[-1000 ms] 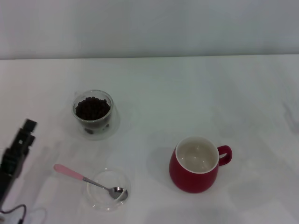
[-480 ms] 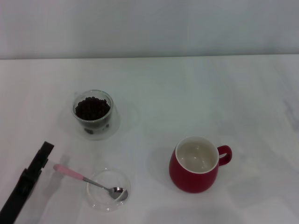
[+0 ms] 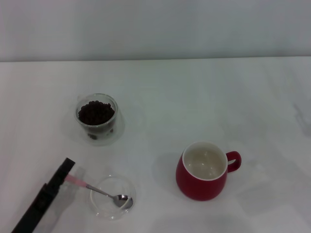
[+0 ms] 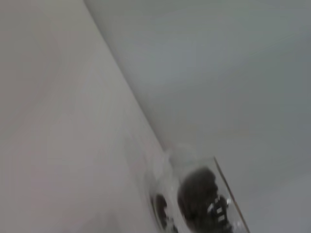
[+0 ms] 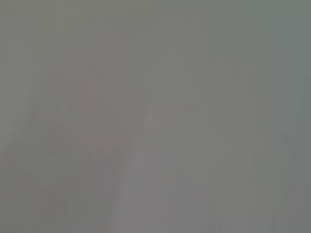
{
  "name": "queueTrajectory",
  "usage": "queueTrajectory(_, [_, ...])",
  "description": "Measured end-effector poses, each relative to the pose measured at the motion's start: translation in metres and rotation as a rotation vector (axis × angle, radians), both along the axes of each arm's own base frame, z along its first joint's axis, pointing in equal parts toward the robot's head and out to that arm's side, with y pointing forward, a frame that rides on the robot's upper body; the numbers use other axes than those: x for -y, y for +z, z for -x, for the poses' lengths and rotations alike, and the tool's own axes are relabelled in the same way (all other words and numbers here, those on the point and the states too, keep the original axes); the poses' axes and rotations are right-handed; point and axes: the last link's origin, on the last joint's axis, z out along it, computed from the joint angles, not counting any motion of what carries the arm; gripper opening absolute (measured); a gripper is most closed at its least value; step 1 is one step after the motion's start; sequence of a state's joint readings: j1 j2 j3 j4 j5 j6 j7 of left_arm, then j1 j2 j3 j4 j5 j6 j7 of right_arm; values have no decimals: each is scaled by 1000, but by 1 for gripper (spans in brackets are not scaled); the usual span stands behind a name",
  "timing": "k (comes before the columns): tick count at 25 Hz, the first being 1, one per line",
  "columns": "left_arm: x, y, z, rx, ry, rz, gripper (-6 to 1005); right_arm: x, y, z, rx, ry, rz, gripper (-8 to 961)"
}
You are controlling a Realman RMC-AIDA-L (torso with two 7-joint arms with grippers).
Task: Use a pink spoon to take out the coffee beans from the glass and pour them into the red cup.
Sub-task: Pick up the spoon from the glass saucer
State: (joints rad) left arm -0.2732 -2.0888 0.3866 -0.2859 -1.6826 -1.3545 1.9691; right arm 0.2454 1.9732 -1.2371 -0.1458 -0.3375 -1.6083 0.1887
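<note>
Early stage, nothing transferred. Coffee beans [image 3: 96, 112] all in glass [image 3: 97, 119], far left on counter [image 3: 194, 97]. Red cup [image 3: 205, 171] empty, white inside bare, near right, well apart from glass. Pink spoon [image 3: 99, 191] not lifted: bowl rests in shallow clear dish [image 3: 112, 197], handle points toward left pincer [image 3: 64, 169]. Left pincer tip at handle end, covering it; released or clenched, cannot tell. Right pincer not visible. Left to do: grasp spoon, scoop, pour.
</note>
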Motion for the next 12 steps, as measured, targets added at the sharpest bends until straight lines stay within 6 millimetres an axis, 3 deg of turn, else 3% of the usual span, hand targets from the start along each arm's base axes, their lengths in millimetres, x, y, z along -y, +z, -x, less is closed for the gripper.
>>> queueTrajectory(12, [7,-8,-8,-23,-42,19,758,-2,2,-4,8,-25,6,514])
